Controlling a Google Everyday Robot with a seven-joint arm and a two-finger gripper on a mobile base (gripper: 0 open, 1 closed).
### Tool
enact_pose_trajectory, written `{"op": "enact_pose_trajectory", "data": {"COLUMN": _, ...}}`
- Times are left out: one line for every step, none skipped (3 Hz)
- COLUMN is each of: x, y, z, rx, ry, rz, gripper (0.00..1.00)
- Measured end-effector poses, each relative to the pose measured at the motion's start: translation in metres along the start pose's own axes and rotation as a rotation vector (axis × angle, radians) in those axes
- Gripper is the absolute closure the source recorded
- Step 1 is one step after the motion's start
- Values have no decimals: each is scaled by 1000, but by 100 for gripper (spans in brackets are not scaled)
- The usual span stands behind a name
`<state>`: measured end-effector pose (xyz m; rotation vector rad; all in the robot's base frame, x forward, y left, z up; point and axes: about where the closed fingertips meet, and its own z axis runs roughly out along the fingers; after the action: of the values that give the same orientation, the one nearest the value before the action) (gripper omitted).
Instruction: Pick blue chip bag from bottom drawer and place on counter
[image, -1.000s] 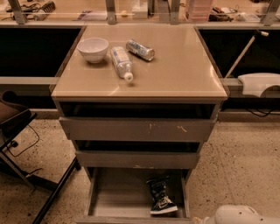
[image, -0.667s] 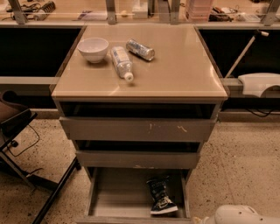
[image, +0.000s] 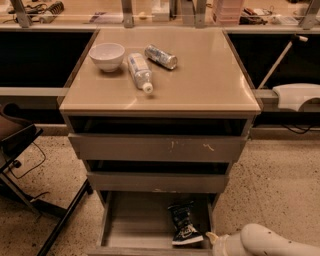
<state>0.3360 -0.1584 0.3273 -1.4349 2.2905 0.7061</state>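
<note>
The blue chip bag (image: 183, 225) lies crumpled on the floor of the open bottom drawer (image: 135, 220), towards its right front corner. The beige counter (image: 205, 80) caps the grey cabinet above it. My open gripper's tip is in view. It and a white rounded part of my arm (image: 260, 242) show at the bottom right, just right of the drawer's front corner and close to the bag.
A white bowl (image: 107, 55), a clear plastic bottle (image: 138, 70) on its side and a silver can (image: 160, 56) lie on the counter's back left. The two upper drawers (image: 155, 147) stand slightly open. A black chair frame (image: 20, 150) is at the left, a white object (image: 297, 95) at the right.
</note>
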Motion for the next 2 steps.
{"op": "enact_pose_trajectory", "data": {"x": -23, "y": -55, "z": 34, "rx": 88, "ry": -169, "rz": 21, "gripper": 0}}
{"op": "enact_pose_trajectory", "data": {"x": -36, "y": -91, "z": 48, "rx": 213, "ry": -300, "rz": 84, "gripper": 0}}
